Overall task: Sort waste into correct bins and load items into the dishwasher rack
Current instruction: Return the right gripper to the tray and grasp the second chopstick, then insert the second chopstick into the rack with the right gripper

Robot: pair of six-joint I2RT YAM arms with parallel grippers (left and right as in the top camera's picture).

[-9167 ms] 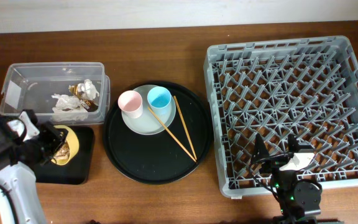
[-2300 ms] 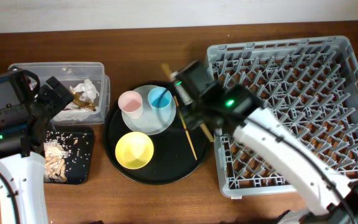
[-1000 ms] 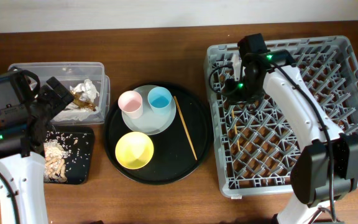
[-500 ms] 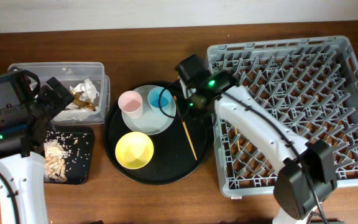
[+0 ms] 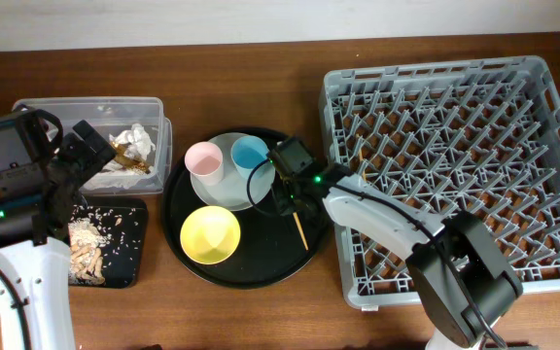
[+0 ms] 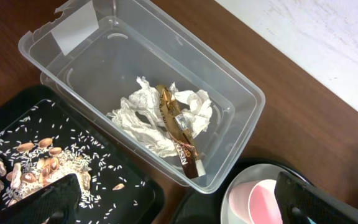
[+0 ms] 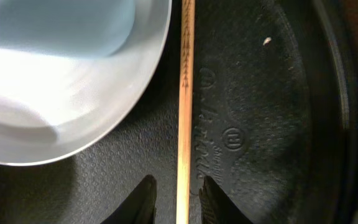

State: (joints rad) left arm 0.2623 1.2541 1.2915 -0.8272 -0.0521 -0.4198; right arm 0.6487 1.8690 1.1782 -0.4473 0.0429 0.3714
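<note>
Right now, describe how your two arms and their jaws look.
Left arm: white tubular link, black boxy wrist housing, a green light, thin black cable alongside. Right arm: white curved links, black round joints, a green light near the wrist. Both have dark matte jaws.

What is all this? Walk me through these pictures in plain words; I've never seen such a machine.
Two robot arms work at a table. One picture looks down from above; two come from cameras on the wrists. There lie a grey dishwasher rack, a round black tray with plate, pink cup, blue cup and yellow bowl, a clear box of tissues and foil wrapper, and a shallow black tray of food scraps. The right fingers stand open astride a wooden chopstick on the round tray. The left fingers hang open, empty.
</note>
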